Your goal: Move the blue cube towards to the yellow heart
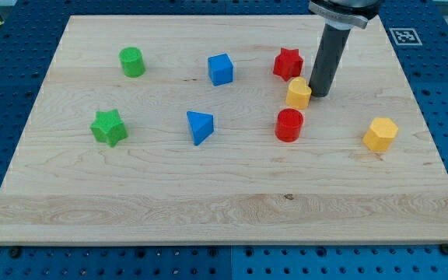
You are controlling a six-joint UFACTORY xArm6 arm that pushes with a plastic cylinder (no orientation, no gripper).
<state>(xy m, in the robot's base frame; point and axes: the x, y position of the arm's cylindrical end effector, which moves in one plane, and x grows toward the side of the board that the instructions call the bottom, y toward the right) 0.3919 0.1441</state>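
Rod's tip (318, 95) rests against what is probably the yellow heart (299, 92), no fingers to report, blue cube (220, 68) well apart toward the view's left; tip should circle behind the cube's left face, then push rightward, skirting the red star (288, 63).

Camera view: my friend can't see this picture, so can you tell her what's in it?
My tip rests on a wooden board, right beside a yellow heart, with the blue cube off to the view's left. Also there: red star, red cylinder, yellow hexagon block, blue triangle, green star, green cylinder.
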